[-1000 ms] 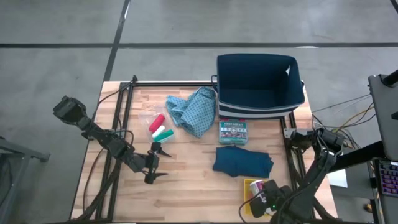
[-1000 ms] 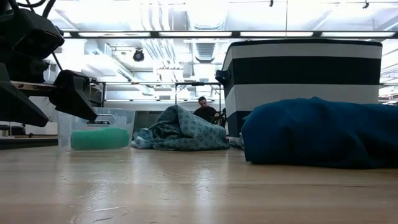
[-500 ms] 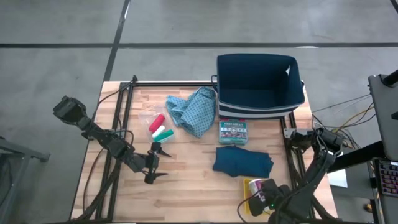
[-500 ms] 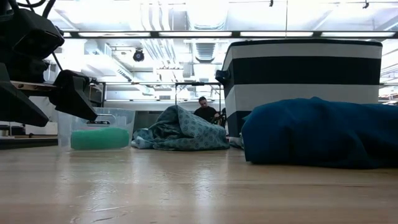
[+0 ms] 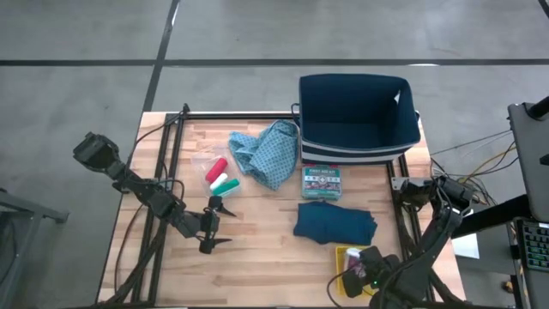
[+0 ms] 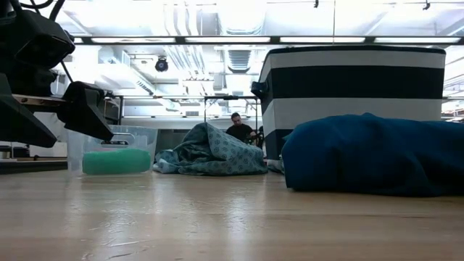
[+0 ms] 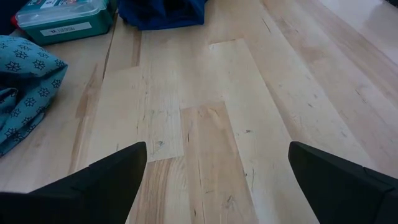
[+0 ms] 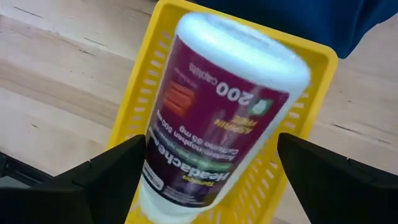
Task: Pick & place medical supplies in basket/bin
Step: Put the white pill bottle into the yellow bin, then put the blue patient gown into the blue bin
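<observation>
A white pill bottle with a purple label lies slantwise in a small yellow basket at the table's near right; it looks blurred. My right gripper hangs over it, pointing steeply down, open, one finger on either side of the bottle. Red, white and green cylinders lie left of centre. A light-blue patterned cloth lies crumpled beside them. The dark teal folded cloth lies flat near the middle. My left gripper waits open, low over bare wood at the near left.
A dark blue bin with white stripes stands at the far right of the table. A teal first-aid box lies in front of it. Black frame rails run along the table's left and right edges. Bare wood lies between the two arms.
</observation>
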`<move>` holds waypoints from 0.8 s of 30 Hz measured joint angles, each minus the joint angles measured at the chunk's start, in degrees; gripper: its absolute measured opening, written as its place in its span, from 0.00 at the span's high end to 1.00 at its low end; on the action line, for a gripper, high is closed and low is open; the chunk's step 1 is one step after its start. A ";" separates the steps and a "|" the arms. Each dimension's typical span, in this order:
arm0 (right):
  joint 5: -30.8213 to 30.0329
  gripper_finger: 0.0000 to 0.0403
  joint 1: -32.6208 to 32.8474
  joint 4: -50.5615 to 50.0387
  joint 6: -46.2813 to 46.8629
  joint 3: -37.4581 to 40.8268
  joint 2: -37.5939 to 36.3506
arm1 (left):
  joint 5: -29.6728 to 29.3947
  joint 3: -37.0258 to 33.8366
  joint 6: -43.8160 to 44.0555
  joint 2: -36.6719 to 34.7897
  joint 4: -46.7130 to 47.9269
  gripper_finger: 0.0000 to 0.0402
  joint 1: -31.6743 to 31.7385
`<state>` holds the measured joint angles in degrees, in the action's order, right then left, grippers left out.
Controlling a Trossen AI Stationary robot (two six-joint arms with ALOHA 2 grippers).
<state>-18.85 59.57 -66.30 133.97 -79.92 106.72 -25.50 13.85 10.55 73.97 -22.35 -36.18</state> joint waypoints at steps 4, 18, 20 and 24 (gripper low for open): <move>0.00 0.11 0.00 -0.04 -0.02 0.00 -0.02 | 0.00 0.00 0.00 0.00 0.00 0.01 -0.02; 0.72 0.11 0.07 -1.07 -0.93 -2.48 -0.15 | 0.01 0.01 0.00 0.01 -0.01 0.01 -0.02; 0.75 0.11 0.05 -1.22 -1.43 -3.18 -0.15 | 0.02 0.00 0.00 0.00 -0.01 0.01 0.00; 0.76 0.11 0.04 -1.46 -3.28 -4.16 -0.15 | 0.01 0.02 0.00 0.00 0.00 0.01 0.00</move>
<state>-18.09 59.61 -67.76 130.69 -84.08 106.56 -25.49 13.87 10.55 73.97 -22.35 -36.18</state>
